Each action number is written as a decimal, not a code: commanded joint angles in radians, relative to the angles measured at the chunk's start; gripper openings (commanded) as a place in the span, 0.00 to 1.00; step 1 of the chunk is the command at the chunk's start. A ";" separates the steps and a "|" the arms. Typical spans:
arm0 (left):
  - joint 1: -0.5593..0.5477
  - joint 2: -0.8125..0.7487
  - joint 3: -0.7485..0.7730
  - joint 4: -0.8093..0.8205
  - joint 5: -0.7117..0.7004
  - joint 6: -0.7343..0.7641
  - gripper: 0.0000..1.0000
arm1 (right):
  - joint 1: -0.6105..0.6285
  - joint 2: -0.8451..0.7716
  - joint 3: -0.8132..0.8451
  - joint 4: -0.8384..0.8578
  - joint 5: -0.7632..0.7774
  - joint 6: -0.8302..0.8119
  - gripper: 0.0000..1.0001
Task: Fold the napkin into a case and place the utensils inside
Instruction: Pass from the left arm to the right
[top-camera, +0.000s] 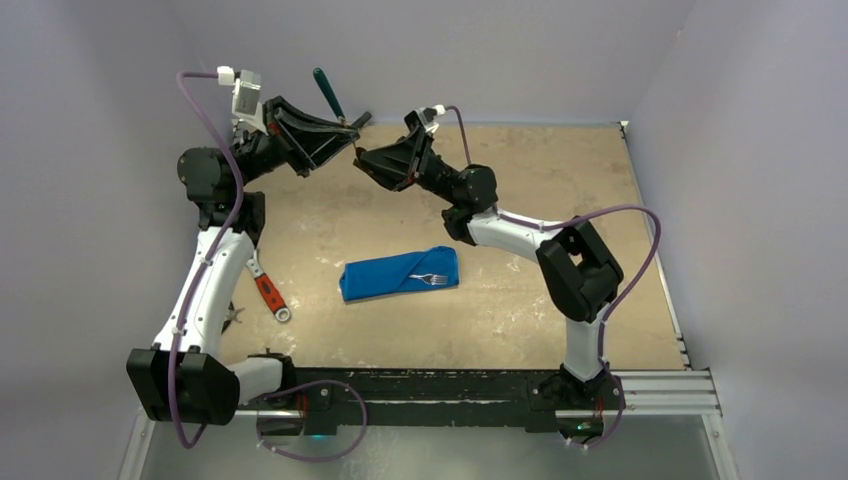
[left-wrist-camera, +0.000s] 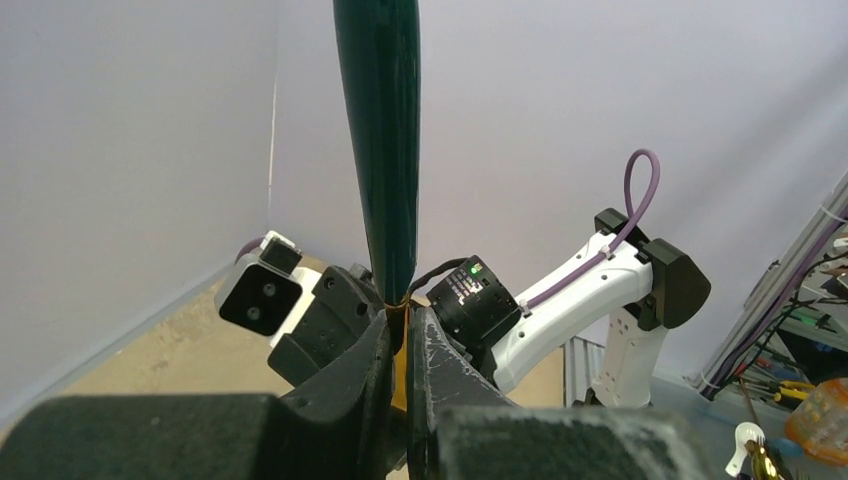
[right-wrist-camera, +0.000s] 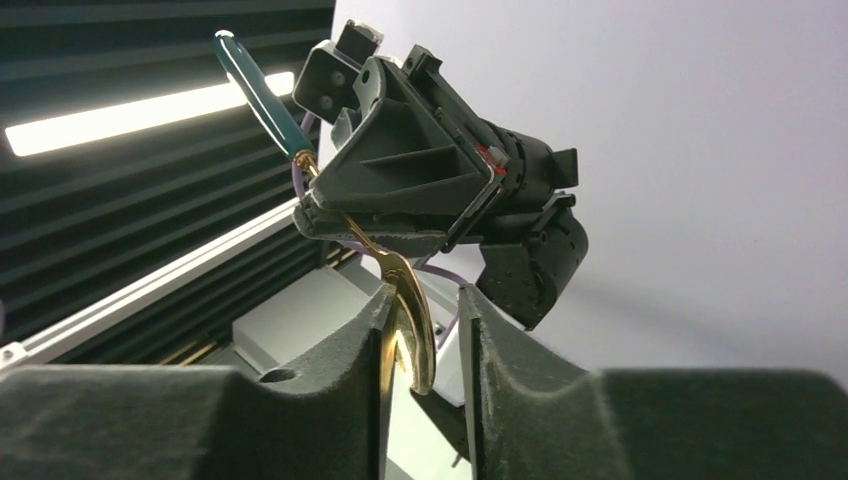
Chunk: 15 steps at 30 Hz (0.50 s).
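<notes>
The blue napkin (top-camera: 398, 273) lies folded as a flat oblong case mid-table, with the silver fork (top-camera: 430, 279) on its right part. My left gripper (top-camera: 352, 127) is raised at the back and shut on the neck of the spoon (left-wrist-camera: 380, 130), whose dark green handle (top-camera: 328, 95) points up. In the right wrist view the spoon's gold bowl (right-wrist-camera: 410, 300) hangs between my right gripper's (right-wrist-camera: 427, 305) fingers. It rests against the left finger (right-wrist-camera: 375, 330), with a gap to the other. The right gripper (top-camera: 360, 157) is open just under the left gripper.
A wrench with a red handle (top-camera: 268, 292) and black-handled pliers (top-camera: 235, 315) lie on the table at the left, beside the left arm. Grey walls stand at the back and on both sides. A metal rail (top-camera: 660, 385) runs along the near edge.
</notes>
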 joint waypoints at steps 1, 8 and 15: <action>-0.007 -0.005 0.009 0.028 -0.012 0.040 0.00 | 0.005 -0.028 0.049 0.393 0.019 0.023 0.25; -0.004 -0.008 0.010 -0.131 0.001 0.186 0.02 | -0.023 -0.085 -0.074 0.358 0.001 0.000 0.00; -0.002 0.059 0.149 -1.040 -0.185 0.791 0.63 | -0.187 -0.322 -0.241 -0.216 -0.174 -0.358 0.00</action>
